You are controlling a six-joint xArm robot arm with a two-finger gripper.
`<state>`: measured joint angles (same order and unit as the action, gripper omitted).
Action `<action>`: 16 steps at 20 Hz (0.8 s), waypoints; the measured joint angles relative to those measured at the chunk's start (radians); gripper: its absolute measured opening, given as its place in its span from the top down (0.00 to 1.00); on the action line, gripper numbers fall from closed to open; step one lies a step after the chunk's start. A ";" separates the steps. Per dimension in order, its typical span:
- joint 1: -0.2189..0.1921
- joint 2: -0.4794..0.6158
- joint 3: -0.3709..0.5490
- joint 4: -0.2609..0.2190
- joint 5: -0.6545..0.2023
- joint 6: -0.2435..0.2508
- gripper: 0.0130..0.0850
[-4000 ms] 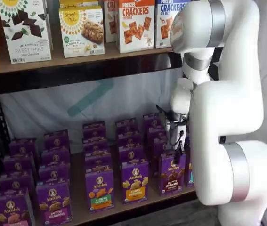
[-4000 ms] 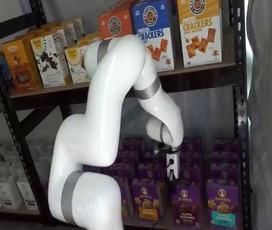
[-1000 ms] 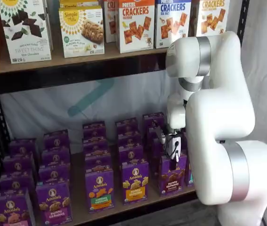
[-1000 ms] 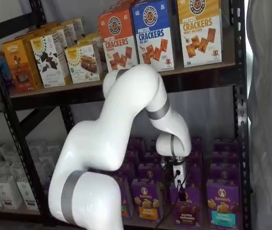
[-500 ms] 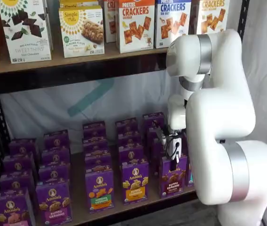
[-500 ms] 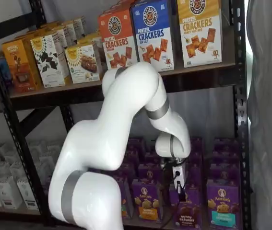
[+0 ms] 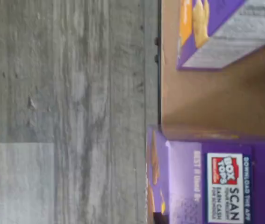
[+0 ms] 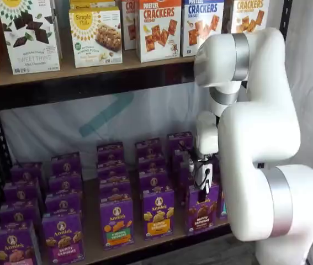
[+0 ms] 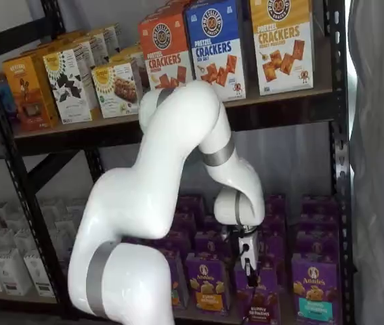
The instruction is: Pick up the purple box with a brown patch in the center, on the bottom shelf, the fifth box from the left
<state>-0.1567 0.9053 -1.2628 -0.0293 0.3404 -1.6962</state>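
Observation:
The purple box (image 8: 201, 210) with dark brown cookies at its centre stands at the front of its row on the bottom shelf (image 8: 91, 243), leaning slightly out toward the shelf's front edge. My gripper (image 8: 203, 190) comes down from above, and its black fingers are shut on the box's top edge. In both shelf views the box (image 9: 261, 305) stands just under the gripper (image 9: 248, 271). The wrist view shows the box's purple top (image 7: 216, 186) with a Box Tops label, over the tan board (image 7: 193, 98) beside the front rail.
A purple carton with a yellow band (image 8: 158, 212) stands just left of the held box, and one with a teal band (image 9: 311, 288) just right. More purple cartons fill the rows behind. Cracker boxes (image 8: 159, 27) line the upper shelf. Grey floor (image 7: 67, 93) lies before the shelf.
The fingers have closed on the purple box's top. The box has shifted a little forward and lower toward the shelf's front edge, with the arm's elbow drawing back.

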 joint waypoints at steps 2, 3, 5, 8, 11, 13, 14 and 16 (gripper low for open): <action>0.008 -0.030 0.039 0.011 -0.003 -0.003 0.78; 0.011 -0.048 0.063 0.015 -0.007 -0.003 0.78; 0.018 -0.086 0.109 0.019 -0.014 0.000 0.78; 0.026 -0.151 0.189 0.024 -0.024 0.003 0.78; 0.032 -0.219 0.267 0.030 -0.031 0.004 0.78; 0.035 -0.263 0.313 0.037 -0.026 0.001 0.78; 0.036 -0.288 0.339 0.034 -0.027 0.004 0.78; 0.037 -0.333 0.385 0.013 -0.027 0.026 0.78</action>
<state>-0.1195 0.5725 -0.8779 -0.0162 0.3138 -1.6704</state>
